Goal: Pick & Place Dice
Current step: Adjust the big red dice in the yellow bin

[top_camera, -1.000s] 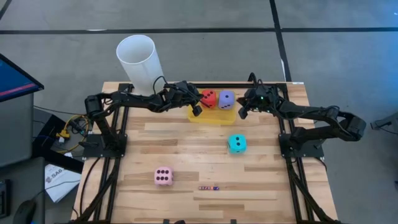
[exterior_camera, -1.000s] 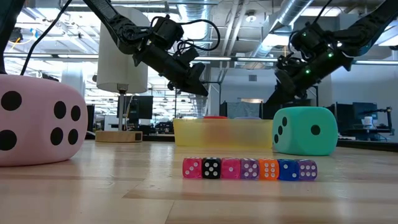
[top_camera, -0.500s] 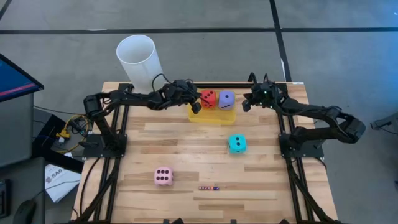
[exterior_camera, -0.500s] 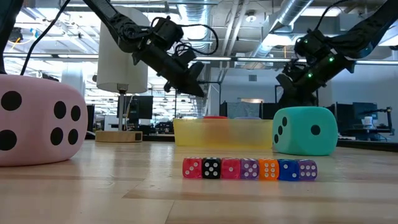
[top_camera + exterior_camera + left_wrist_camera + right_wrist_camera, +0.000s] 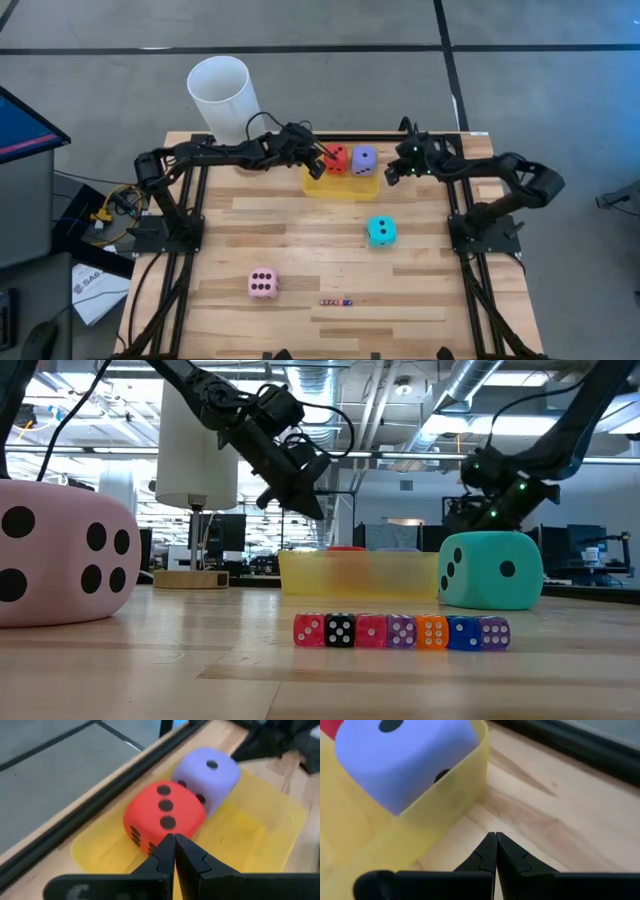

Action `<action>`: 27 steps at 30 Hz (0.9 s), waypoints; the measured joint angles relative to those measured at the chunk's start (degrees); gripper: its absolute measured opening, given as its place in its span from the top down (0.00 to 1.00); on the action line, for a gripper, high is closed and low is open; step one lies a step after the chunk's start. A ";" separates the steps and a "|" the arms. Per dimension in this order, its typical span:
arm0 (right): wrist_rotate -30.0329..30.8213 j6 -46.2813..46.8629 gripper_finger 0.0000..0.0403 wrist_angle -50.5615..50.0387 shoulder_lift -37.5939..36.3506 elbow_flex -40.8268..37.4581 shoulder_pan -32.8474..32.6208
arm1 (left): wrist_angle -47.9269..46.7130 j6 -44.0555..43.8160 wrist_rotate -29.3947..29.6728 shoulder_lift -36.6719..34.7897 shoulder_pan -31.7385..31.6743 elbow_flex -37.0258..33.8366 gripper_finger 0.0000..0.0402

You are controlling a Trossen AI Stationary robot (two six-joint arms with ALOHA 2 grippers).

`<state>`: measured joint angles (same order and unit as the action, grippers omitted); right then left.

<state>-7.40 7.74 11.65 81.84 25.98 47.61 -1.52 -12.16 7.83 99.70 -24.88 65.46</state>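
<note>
2 dice, red (image 5: 337, 157) and purple (image 5: 364, 158), sit in yellow tray (image 5: 341, 187) between closed, empty left gripper (image 5: 322, 161) and right gripper (image 5: 393, 174); cyan die (image 5: 380, 231) and pink die (image 5: 262, 284) on table (image 5: 300, 240).

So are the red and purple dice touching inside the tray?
Not touching. The high view shows the red die close to the purple die, a small gap between them.

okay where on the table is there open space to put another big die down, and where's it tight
Bare wood lies between the pink die and the cyan die, and along the left side below the left gripper. It is crowded at the far edge: the yellow tray holds the red die and purple die, with the right gripper beside it. The tiny dice row sits near the front edge.
</note>
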 joint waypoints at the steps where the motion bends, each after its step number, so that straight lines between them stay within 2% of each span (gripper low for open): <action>1: -1.82 -0.01 1.00 1.08 0.49 0.00 0.48 | 0.07 -0.71 0.14 0.00 -0.08 0.13 1.00; 4: -5.01 -0.24 1.00 4.33 1.25 0.00 1.55 | -0.15 -1.85 0.18 0.32 -0.30 0.12 1.00; 9: -5.19 -0.64 1.00 5.69 -0.22 0.00 2.94 | 0.33 -3.13 -0.23 2.36 -0.29 0.31 1.00; 13: -5.20 -0.69 1.00 5.63 -1.32 0.00 3.12 | -0.35 -3.92 -0.71 4.93 -0.66 3.28 1.00; 20: -5.71 -0.82 1.00 5.58 -1.22 0.02 2.29 | -9.78 -4.03 0.10 7.10 -1.54 8.40 1.00; 27: -6.20 -1.49 1.00 5.58 -1.19 0.02 1.86 | -10.04 -6.67 0.53 7.67 -2.97 8.89 1.00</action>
<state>-13.60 6.25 17.23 80.64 26.00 49.47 -11.56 -18.83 8.35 107.37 -27.85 74.35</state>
